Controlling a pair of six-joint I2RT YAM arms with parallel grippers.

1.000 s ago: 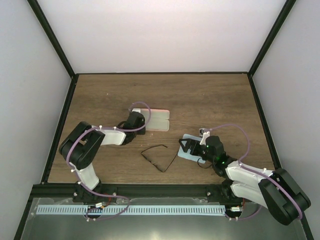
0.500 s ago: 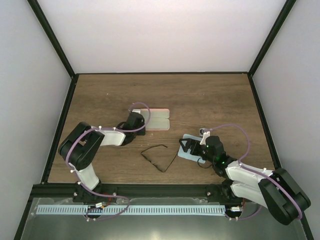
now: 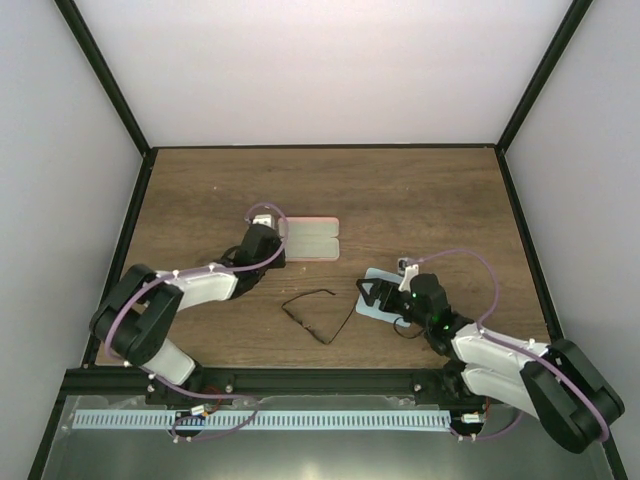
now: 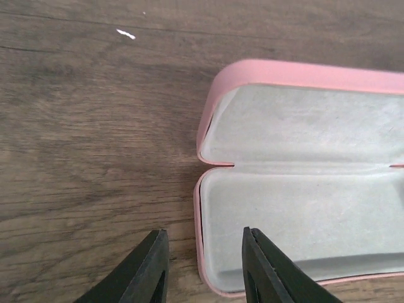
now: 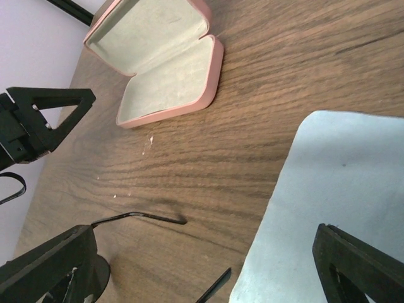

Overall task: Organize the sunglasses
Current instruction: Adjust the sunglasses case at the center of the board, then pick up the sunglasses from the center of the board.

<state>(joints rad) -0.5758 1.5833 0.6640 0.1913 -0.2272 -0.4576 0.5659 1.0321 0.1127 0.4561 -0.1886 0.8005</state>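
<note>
The sunglasses lie open on the wood table, thin dark frame, between the two arms; one temple arm shows in the right wrist view. The pink case lies open, pale lining up. My left gripper is open at the case's left end; its fingers straddle the end wall of the near half of the case, holding nothing. My right gripper is wide open and empty, low over the left edge of the light blue cloth, just right of the sunglasses.
The cloth lies flat under my right gripper's right finger. The case and the left gripper show far off in the right wrist view. Black frame rails and white walls bound the table.
My left arm has stretched out lower and its wrist has shifted a little left and farther back at the case's end. The case, the sunglasses and my right gripper have not moved.
</note>
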